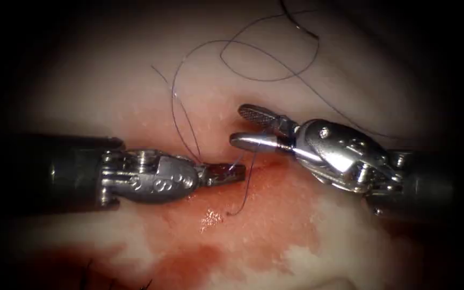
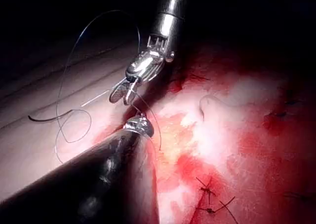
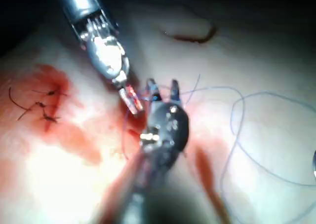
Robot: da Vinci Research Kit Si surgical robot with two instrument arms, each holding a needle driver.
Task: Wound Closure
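My left tool [image 1: 236,173] comes in from the left and lies low over the cut [image 1: 267,161], its jaws shut on the thread [image 1: 181,113] at their tip. The thread rises from there in wide loops over the pale tissue [image 1: 108,80]. A short tail [image 1: 241,207] hangs down onto the red fluid. My right tool [image 1: 237,126] stands just right of it with its jaws open, a strand crossing between them. The needle [image 1: 299,26] lies free on the far tissue, held by neither tool. The right tool's open jaws [image 3: 162,86] face the left tool [image 3: 131,98].
Red fluid [image 1: 205,252] pools on the tissue in front of the cut. Earlier stitches with short cut ends [image 2: 212,197] sit along the closed stretch, and the same stitches [image 3: 42,105] lie beside the left tool's shaft. The needle [image 2: 39,119] rests beyond the thread loops.
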